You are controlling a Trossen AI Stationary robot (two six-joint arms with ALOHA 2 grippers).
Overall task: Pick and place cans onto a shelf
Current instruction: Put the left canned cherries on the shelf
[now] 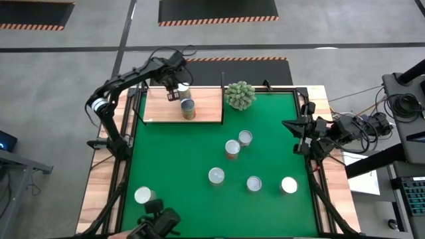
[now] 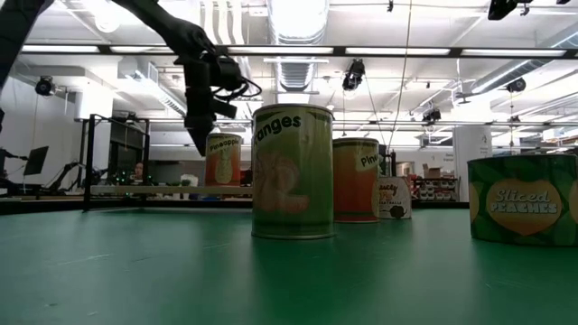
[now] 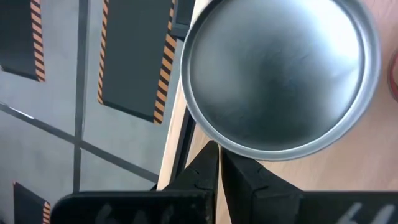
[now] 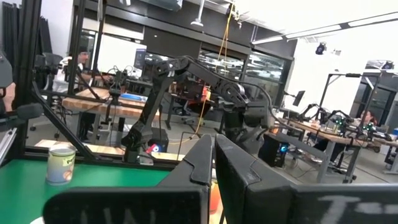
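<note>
Two cans (image 1: 188,109) sit on the shelf (image 1: 202,114), the pale wood board at the far left of the green mat (image 1: 172,166). One stands near the board's front edge, and the other is just behind it, partly hidden by the left gripper (image 1: 173,91). That gripper hangs just left of the back can with its two fingers pressed together, holding nothing (in the left wrist view the can's shiny round top (image 3: 278,74) shows just past the closed fingertips).

Six more cans stand on the mat. Two are close together near the middle (image 1: 232,149), almost touching. Three make a loose row nearer the front (image 1: 253,183). The last one (image 1: 143,195) stands alone by the front left corner.

A spiky grey-green plant ball (image 1: 240,95) rests at the back of the mat, just beside the shelf's right end.

The right gripper (image 1: 299,137) waits at the right edge of the table, well apart from the cans. Its fingers are closed too, and it holds nothing.
</note>
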